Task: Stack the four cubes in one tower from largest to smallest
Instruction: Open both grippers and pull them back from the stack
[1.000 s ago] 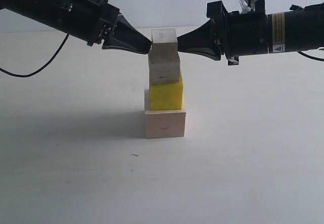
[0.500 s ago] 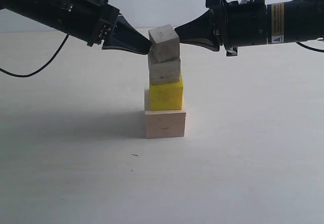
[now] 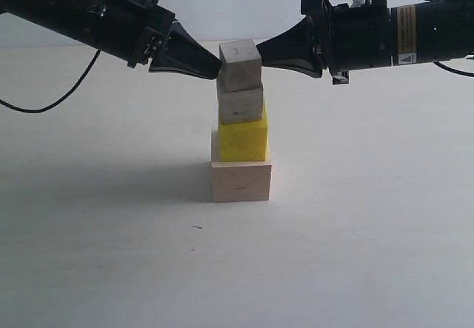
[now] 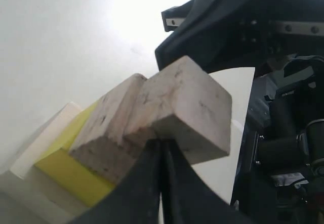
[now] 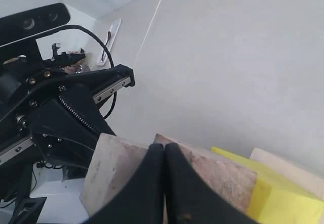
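Observation:
The tower stands mid-table: the large pale cube [image 3: 241, 181] at the bottom, the yellow cube [image 3: 243, 139] on it, then the medium pale cube [image 3: 241, 104]. On top sits the small pale cube [image 3: 241, 63], slightly tilted. My left gripper [image 3: 219, 65] is shut, its tip against the small cube's left face. My right gripper [image 3: 261, 52] is shut too, its tip against the cube's upper right edge. The left wrist view has the shut left gripper [image 4: 161, 144] touching the small cube [image 4: 190, 107]. The right wrist view has the shut right gripper [image 5: 165, 148] on the small cube [image 5: 109, 176], beside the medium cube [image 5: 223, 178].
A pale table [image 3: 355, 232] carries only the tower. A black cable [image 3: 52, 106] hangs from the left arm at the far left. A white wall stands behind.
The right gripper has risen and pressed in. The small cube, square on the medium cube a second ago, has tipped and turned a little. The left gripper has held still.

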